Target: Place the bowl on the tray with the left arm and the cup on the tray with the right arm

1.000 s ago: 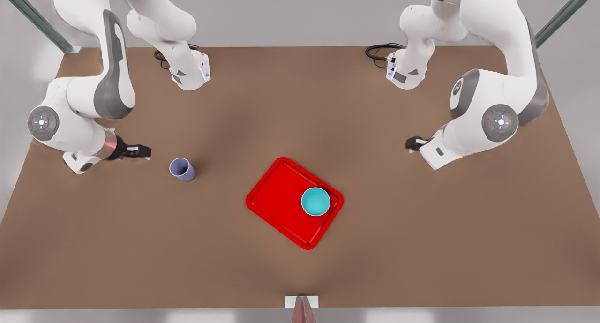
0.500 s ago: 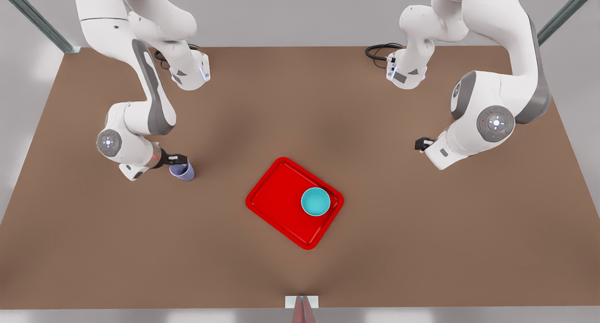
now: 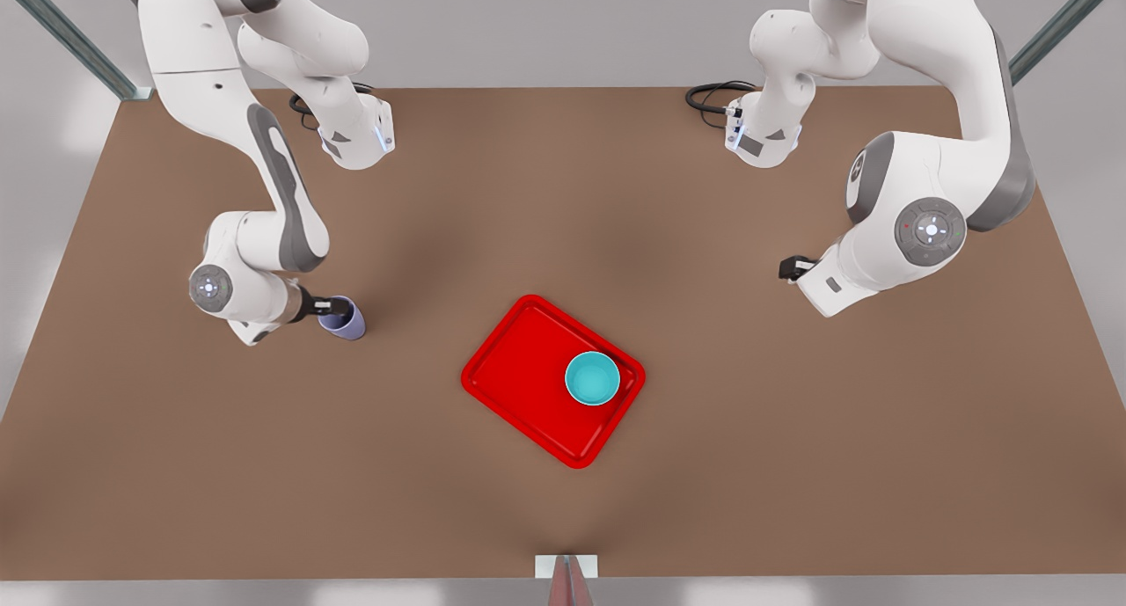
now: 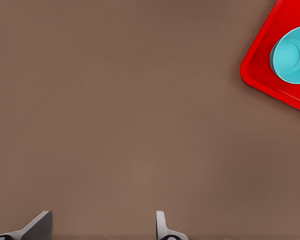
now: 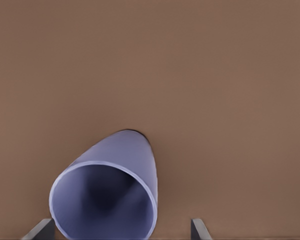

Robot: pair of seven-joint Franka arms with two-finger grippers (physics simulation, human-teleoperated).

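Already at the front view's left, the right hand (image 3: 332, 307) sits at the rim of the lavender cup (image 3: 343, 317), which stands upright on the brown worktop (image 3: 264, 465), well apart from the tray. In the right wrist view its fingers (image 5: 40, 231) are spread, one on each side of the cup (image 5: 107, 197), with no visible pinch yet. The cup looks light, rigid and smooth-walled, so it could slip or tip; judging by its taper, a hold across the wall just under the rim seems safest. Further along, the red tray (image 3: 519, 386) lies near the middle, and the teal bowl (image 3: 592, 378) already rests inside it, close to the corner nearest the other arm. At the front view's right the left hand (image 3: 796, 270) waits, well above bare worktop, its fingers (image 4: 162, 227) spread and holding nothing, with tray (image 4: 262, 60) and bowl (image 4: 291, 55) seen farther off.
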